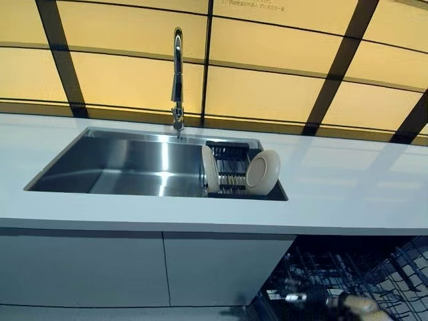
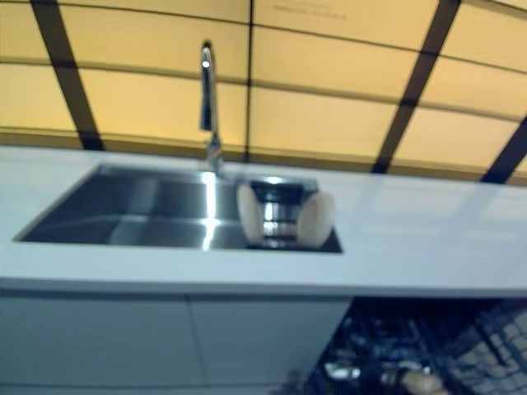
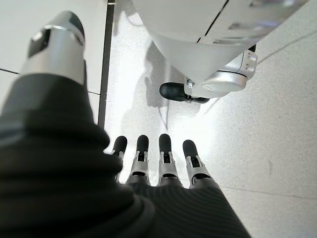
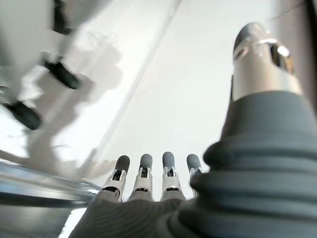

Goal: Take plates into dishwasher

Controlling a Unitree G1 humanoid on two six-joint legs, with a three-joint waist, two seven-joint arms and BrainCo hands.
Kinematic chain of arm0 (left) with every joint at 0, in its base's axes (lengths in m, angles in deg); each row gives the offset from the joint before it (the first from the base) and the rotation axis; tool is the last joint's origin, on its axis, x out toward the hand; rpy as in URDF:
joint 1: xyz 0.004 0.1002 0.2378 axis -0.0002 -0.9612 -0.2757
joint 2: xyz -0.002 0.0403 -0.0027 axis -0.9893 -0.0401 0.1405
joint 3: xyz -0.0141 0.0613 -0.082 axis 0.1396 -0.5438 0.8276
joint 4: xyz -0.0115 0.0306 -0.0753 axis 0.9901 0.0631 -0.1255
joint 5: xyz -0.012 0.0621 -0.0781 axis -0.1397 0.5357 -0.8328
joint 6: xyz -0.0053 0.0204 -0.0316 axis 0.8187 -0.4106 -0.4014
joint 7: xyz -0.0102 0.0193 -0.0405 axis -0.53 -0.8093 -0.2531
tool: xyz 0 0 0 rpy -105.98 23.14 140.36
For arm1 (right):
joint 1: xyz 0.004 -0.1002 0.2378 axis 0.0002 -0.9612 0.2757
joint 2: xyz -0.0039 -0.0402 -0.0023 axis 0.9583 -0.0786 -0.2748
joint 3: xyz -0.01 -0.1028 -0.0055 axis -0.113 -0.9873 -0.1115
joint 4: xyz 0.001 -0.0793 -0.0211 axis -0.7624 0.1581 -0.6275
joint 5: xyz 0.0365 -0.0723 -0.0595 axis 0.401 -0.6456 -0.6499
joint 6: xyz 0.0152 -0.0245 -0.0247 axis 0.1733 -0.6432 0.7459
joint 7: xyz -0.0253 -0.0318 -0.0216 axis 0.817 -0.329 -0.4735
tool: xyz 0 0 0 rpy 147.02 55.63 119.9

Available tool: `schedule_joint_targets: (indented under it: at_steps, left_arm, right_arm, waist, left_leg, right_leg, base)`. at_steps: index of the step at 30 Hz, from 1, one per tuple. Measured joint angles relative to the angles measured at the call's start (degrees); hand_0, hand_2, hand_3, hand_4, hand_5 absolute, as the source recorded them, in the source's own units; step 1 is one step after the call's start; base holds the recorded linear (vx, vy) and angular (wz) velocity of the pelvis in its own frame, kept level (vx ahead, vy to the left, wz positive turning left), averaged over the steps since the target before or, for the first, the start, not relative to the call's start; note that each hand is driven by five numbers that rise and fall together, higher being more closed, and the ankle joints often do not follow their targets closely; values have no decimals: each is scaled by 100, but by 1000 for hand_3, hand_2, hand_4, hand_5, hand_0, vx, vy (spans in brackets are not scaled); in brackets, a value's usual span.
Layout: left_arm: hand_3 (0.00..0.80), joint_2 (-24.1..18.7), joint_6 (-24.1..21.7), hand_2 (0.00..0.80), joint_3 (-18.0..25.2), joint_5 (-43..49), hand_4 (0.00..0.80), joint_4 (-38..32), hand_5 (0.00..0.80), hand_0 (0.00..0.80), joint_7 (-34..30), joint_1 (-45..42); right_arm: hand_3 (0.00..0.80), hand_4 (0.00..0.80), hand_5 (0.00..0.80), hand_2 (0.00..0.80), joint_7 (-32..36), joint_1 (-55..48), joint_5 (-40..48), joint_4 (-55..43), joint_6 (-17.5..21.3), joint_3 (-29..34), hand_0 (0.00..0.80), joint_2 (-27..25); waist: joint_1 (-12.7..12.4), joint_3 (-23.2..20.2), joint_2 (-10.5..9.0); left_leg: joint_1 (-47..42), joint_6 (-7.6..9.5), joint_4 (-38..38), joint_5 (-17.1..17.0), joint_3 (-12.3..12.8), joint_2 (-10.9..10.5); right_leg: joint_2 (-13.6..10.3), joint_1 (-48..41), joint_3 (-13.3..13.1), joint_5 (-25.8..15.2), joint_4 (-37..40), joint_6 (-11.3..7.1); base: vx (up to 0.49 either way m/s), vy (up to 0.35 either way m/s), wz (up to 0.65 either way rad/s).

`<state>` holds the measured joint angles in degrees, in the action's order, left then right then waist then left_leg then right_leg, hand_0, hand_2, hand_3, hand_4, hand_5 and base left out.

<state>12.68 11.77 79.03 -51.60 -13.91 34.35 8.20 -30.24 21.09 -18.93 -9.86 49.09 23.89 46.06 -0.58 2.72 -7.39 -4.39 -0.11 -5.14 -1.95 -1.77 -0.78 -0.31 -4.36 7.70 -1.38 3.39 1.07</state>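
Two cream plates stand on edge in a dark rack (image 1: 229, 168) at the right end of the steel sink (image 1: 120, 167): a thin one (image 1: 209, 168) on the rack's left, a rounder one (image 1: 263, 172) leaning on its right. The open dishwasher's dark wire rack (image 1: 348, 277) shows below the counter at the lower right, with my right hand over it. My left hand (image 3: 158, 166) hangs over the floor with straight fingers and holds nothing. My right hand (image 4: 153, 173) also hangs with straight fingers and nothing in it. Only my right hand shows in the eye views.
A tall chrome tap (image 1: 177, 73) rises behind the sink. The white counter (image 1: 348, 187) runs across the view, with white cabinet doors (image 1: 87, 267) beneath it and a yellow panelled wall (image 1: 267, 87) behind.
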Motion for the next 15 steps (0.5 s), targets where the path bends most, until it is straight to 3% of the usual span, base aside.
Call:
schedule_joint_targets:
  at_steps: [2,5,8,10,15]
  left_arm:
    - [0,3,-4,0,106,-1,0,-68,0,0,-1,-21]
    - [0,27,-10,0,176,-2,0,-75,0,0,4,-49]
    - [0,38,-17,0,173,-3,0,-77,0,0,11,-40]
    - [0,75,-11,0,168,-5,0,-79,0,0,19,-33]
    - [0,157,-8,0,148,-65,0,-94,0,0,56,51]
  right_arm:
    - [0,0,0,0,40,25,660,-668,-274,202,0,-17]
    - [0,0,0,0,-278,285,1594,-1050,-310,599,0,17]
    - [0,0,0,0,-847,627,2052,-936,-306,914,0,-32]
    - [0,0,0,0,-1653,992,2331,-763,-182,1111,0,-50]
    - [0,0,0,0,-2761,1851,2352,245,-92,1187,0,-447]
  waist:
    - [94,22,-44]
    - [142,36,-27]
    - [146,53,-4]
    - [144,77,31]
    - [114,155,143]
  left_leg:
    - [2,1,-3,0,3,-8]
    - [-3,15,-6,9,25,-22]
    - [-9,18,-7,12,46,-24]
    - [-17,19,-5,9,74,-25]
    - [-27,24,-2,4,111,-30]
  right_leg:
    - [-9,-12,-5,-10,23,-13]
    - [-19,-37,-50,-58,94,-30]
    - [-19,-43,-72,-70,108,-36]
    - [-19,-48,-83,-87,121,-32]
    - [-21,-59,-106,-112,139,-36]
  base:
    - [40,25,-2]
    - [41,18,-5]
    - [45,25,-5]
    - [38,40,-4]
    - [30,36,-2]
